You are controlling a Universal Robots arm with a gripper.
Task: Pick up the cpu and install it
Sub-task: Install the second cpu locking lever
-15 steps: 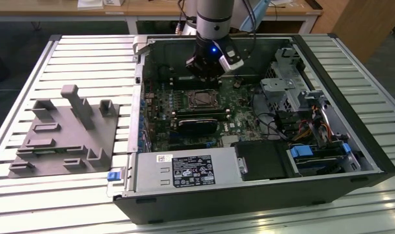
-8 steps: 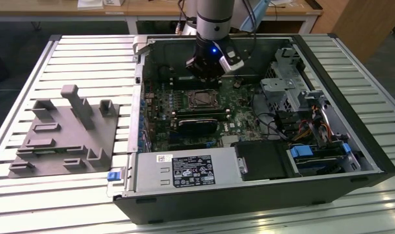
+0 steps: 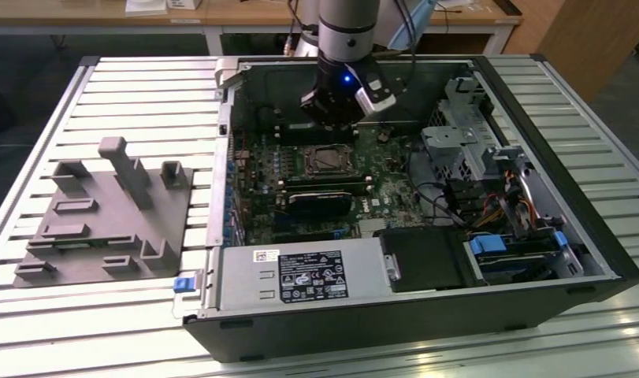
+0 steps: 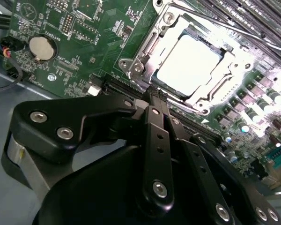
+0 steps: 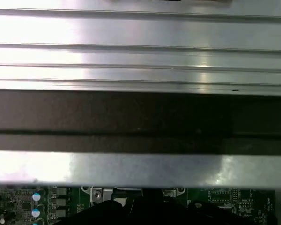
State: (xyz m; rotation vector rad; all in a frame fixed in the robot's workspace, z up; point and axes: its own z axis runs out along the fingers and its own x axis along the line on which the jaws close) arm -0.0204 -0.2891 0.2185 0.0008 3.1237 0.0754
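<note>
The cpu [image 4: 189, 63], a bright silver square, lies flat inside the motherboard socket's metal frame [image 4: 140, 61]. In the exterior view the socket [image 3: 325, 160] sits mid-board inside the open computer case. My gripper [image 4: 158, 96] hovers just beside the socket frame, its two black fingers pressed together with nothing between them. The exterior view puts the gripper [image 3: 335, 124] above the board, a little behind the socket. The first wrist view catches a strip of the green board and the socket frame [image 5: 112, 193] under the case wall.
A grey fixture plate [image 3: 98, 220] lies on the slatted table at the exterior view's left. Inside the case are a black card [image 3: 319, 203], the power supply [image 3: 298, 276], a drive cage [image 3: 466, 150] and cables. A coin battery [image 4: 42, 47] sits on the board.
</note>
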